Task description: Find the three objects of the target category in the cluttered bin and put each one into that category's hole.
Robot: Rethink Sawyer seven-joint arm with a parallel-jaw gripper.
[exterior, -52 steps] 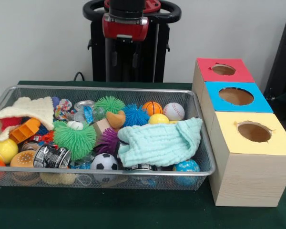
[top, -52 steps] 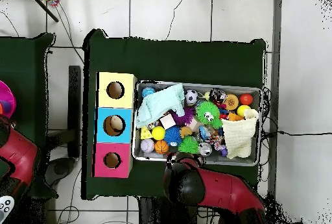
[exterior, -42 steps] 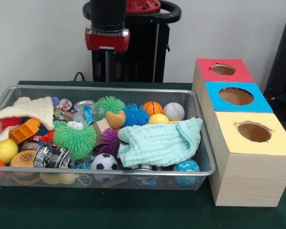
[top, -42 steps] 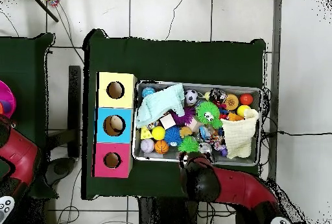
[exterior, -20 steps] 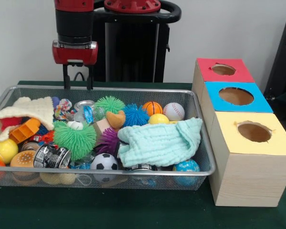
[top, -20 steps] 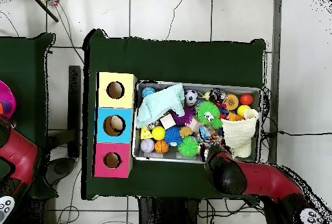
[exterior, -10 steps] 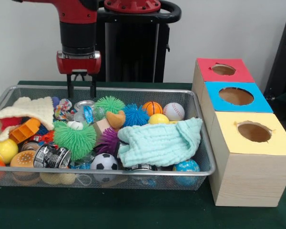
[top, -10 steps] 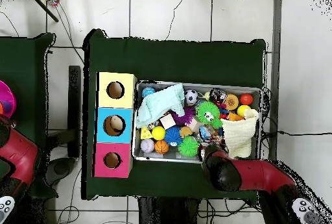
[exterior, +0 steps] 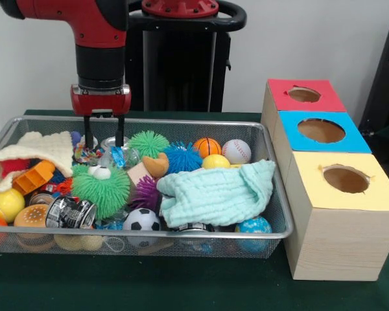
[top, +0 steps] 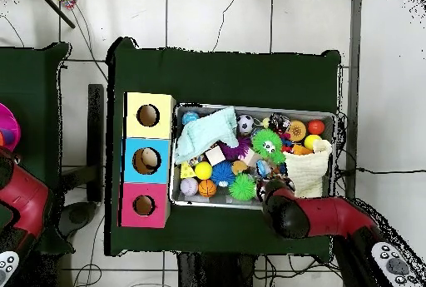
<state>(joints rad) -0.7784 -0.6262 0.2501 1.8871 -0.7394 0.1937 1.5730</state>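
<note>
Metal-mesh bin (exterior: 272, 230) holds the clutter: spiky balls, sports balls, two cloths; which category is wanted cannot be told. The end effector (exterior: 102, 139) has been lowered at the bin's far side, left of the middle, fingers apart around a clear item (exterior: 115, 154), so a grasp seems imminent. Three holed boxes (exterior: 324, 129) beside the bin are seen, contents not discernible.

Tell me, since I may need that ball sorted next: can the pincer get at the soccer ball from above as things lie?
Probably yes. The soccer ball lies uncovered at the bin's camera-side wall, with the mint cloth beside it, not over it. The open pincer is across the bin.
</note>
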